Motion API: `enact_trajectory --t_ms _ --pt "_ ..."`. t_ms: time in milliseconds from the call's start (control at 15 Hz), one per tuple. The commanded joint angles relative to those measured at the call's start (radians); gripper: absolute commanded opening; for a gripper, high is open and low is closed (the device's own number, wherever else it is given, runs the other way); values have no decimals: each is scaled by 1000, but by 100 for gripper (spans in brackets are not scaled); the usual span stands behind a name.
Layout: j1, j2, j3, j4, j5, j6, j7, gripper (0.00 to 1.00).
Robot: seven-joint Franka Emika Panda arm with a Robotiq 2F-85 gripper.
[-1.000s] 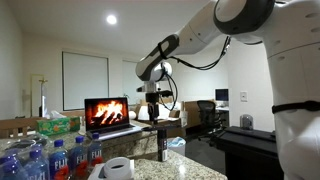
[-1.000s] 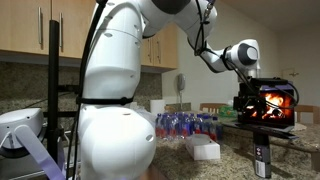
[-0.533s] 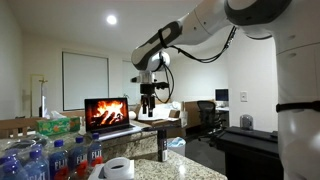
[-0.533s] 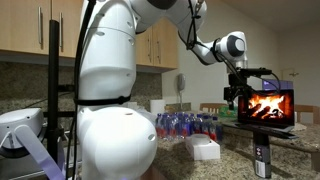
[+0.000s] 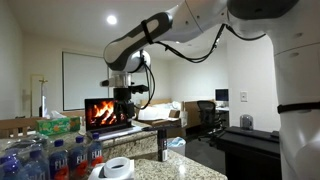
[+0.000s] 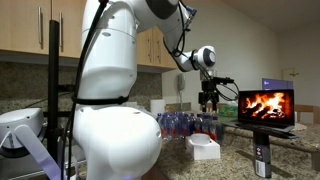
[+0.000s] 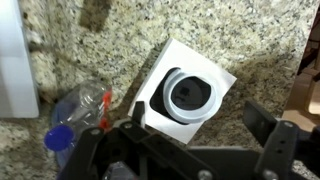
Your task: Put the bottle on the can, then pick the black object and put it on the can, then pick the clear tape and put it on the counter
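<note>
The clear tape (image 7: 190, 97) is a whitish ring lying on a white square box (image 7: 215, 68) on the granite counter. In the wrist view my gripper (image 7: 198, 118) hangs above it, open, its jaws on either side of the roll and nothing between them. In both exterior views the gripper (image 5: 123, 101) (image 6: 208, 100) is high over the counter, well above the tape (image 5: 118, 166) and box (image 6: 203, 149). The slim dark bottle (image 5: 161, 143) (image 6: 262, 159) stands upright near the counter's edge. I cannot make out the can or the black object.
Several blue-labelled water bottles (image 5: 50, 158) (image 6: 185, 124) crowd beside the box, one standing close by (image 7: 85, 108). An open laptop (image 5: 108, 113) (image 6: 265, 105) showing a fire stands behind. A green tissue box (image 5: 58, 125) sits further back, and a white object (image 7: 15, 60) borders the wrist view's left.
The arm has swung sideways from in front of the laptop to over the white box and tape. The gripper stayed open.
</note>
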Motion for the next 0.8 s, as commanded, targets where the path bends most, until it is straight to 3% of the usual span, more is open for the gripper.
enact_trajectory --t_ms 0,400,733 --pt "33 42 39 -9 -10 15 -15 100" --pt "58 85 83 -63 1 31 -5 100" --pt "59 36 92 -189 6 72 25 100"
